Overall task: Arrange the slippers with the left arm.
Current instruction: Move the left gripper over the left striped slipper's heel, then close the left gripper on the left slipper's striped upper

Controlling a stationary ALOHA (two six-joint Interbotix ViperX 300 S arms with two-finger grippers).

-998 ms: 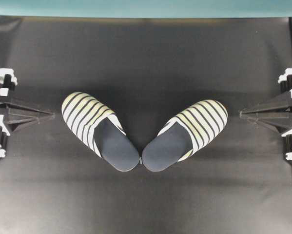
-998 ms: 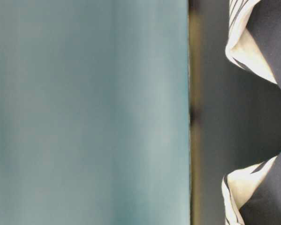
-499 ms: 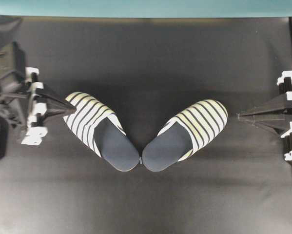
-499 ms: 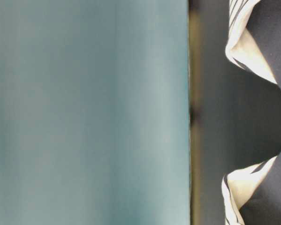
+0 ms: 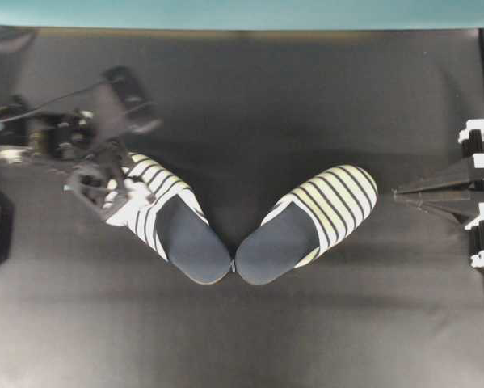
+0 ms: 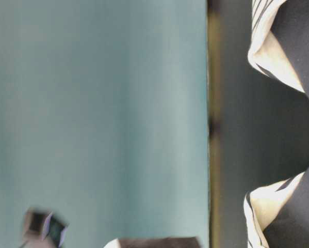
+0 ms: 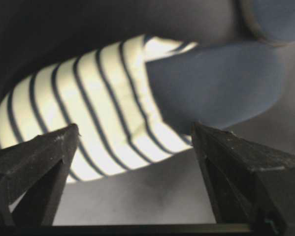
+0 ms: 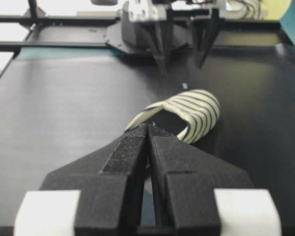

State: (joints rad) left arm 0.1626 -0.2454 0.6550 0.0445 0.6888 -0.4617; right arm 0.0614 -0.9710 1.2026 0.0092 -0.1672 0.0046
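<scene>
Two striped slippers lie heel to heel in a V on the black table, the left slipper [image 5: 167,220] and the right slipper [image 5: 316,220]. My left gripper [image 5: 112,190] is motion-blurred over the outer toe end of the left slipper. In the left wrist view the left gripper [image 7: 135,130] stands open, and the striped toe cover [image 7: 88,103] and navy insole [image 7: 211,83] lie just beyond its fingertips [image 7: 68,135]. Whether they touch the slipper I cannot tell. My right gripper [image 5: 400,192] rests shut at the right edge, pointing at the right slipper [image 8: 191,110].
The black table [image 5: 250,323] ends at a teal strip [image 5: 242,12] along the back. In the table-level view, which is turned sideways, parts of both slippers [image 6: 275,49] show at the right, and a blurred piece of the left arm [image 6: 41,227] at the bottom left.
The left arm has swung in from the left edge to the left slipper's toe end, and its jaws have gone from shut to open. Slippers and right arm have stayed put.
</scene>
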